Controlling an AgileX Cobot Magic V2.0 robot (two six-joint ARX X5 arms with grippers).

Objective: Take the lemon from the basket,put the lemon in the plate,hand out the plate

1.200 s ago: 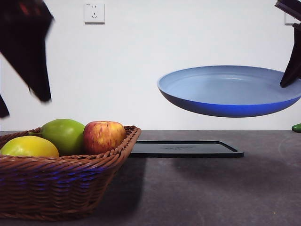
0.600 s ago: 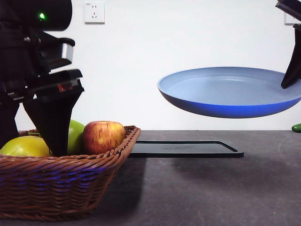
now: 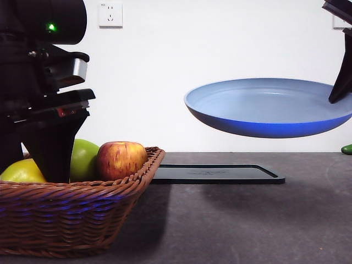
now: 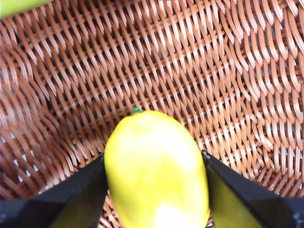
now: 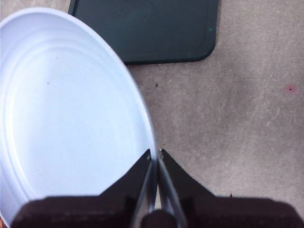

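The yellow lemon (image 3: 22, 171) lies in the brown wicker basket (image 3: 82, 214) at the left. My left gripper (image 3: 30, 176) reaches down into the basket, its two black jaws pressed against the lemon's sides. In the left wrist view the lemon (image 4: 156, 175) fills the space between the jaws of the gripper (image 4: 154, 161), over the basket weave (image 4: 213, 71). The light blue plate (image 3: 269, 104) hangs level in the air at the right, above the table. My right gripper (image 3: 338, 93) pinches its rim, and the right wrist view shows that gripper (image 5: 155, 154) shut on the plate (image 5: 61, 104).
A green apple (image 3: 83, 159) and a red-yellow apple (image 3: 121, 159) sit in the basket beside the lemon. A flat black tray (image 3: 214, 174) lies on the table under the plate. A small green thing (image 3: 346, 149) shows at the right edge.
My left arm has come down from the upper left into the basket, and its jaws have closed in around the lemon. The plate and right gripper have stayed where they were.
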